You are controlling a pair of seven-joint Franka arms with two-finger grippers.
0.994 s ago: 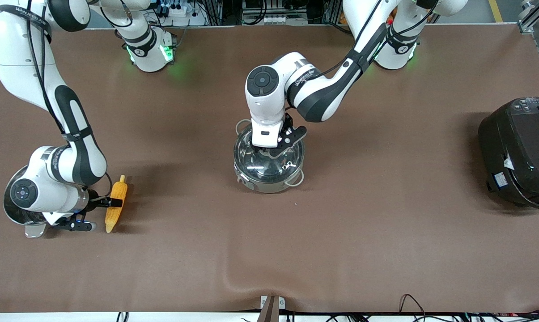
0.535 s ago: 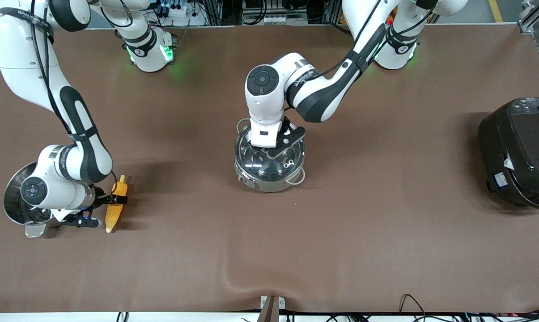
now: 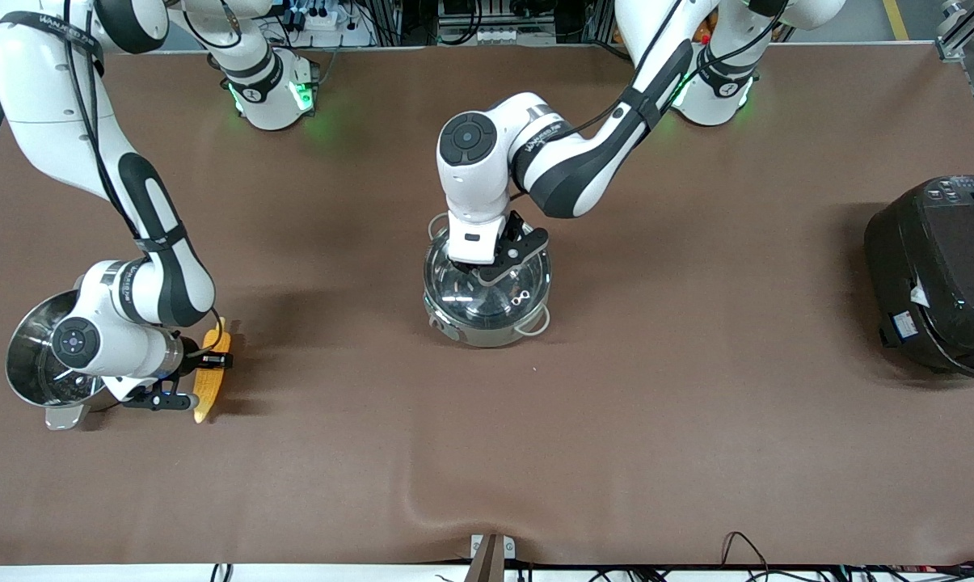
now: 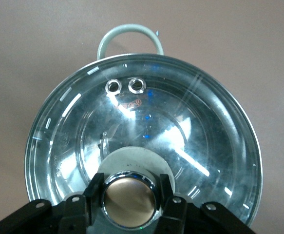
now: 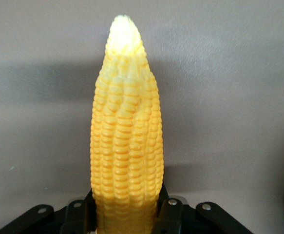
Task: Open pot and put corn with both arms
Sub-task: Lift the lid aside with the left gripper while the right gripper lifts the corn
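left pincer (image 4: pixel 130 207) now clamped on lid knob (image 4: pixel 129 197), right pincer (image 5: pixel 127 214) apparently pinching corn (image 5: pixel 126 141)

The table (image 3: pixel 697 453) is covered in plain matte brown. The pot (image 3: pixel 487 327) is shiny silver steel with a clear glass lid (image 4: pixel 142 141) and a tan, chrome-ringed knob (image 4: pixel 129 199). The corn (image 5: pixel 126 146) is yellow-orange in neat rows of kernels, paling to cream at its tip. The rice cooker (image 3: pixel 939 275) is glossy black. The steamer basket (image 3: pixel 30 364) is bare silver metal.
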